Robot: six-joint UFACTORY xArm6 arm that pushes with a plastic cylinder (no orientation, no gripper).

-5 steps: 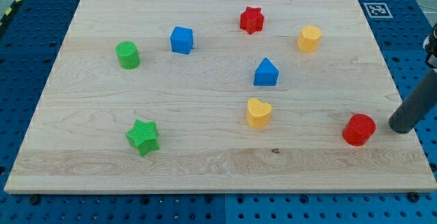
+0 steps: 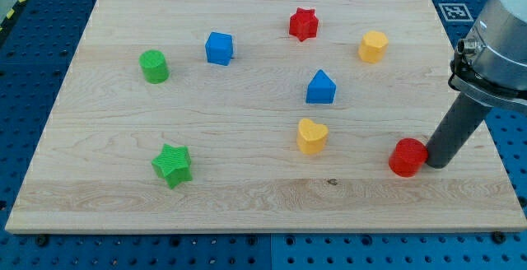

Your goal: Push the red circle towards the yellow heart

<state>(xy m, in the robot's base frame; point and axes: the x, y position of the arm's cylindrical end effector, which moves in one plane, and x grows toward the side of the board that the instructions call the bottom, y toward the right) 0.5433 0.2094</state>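
The red circle (image 2: 408,157) sits on the wooden board (image 2: 247,196) at the view's lower right. The yellow heart (image 2: 312,136) lies to its left, a little higher, with a gap of bare wood between them. My tip (image 2: 436,164) stands right against the red circle's right side, touching it. The dark rod rises from there up to the arm at the view's right edge.
A blue triangular block (image 2: 321,87) sits just above the yellow heart. A yellow hexagon (image 2: 372,46) and red star (image 2: 303,24) lie near the top. A blue cube (image 2: 219,48), green cylinder (image 2: 154,66) and green star (image 2: 173,165) are on the left.
My tip has moved left and met the red circle, which has slid left towards the yellow heart. The other blocks have not moved.
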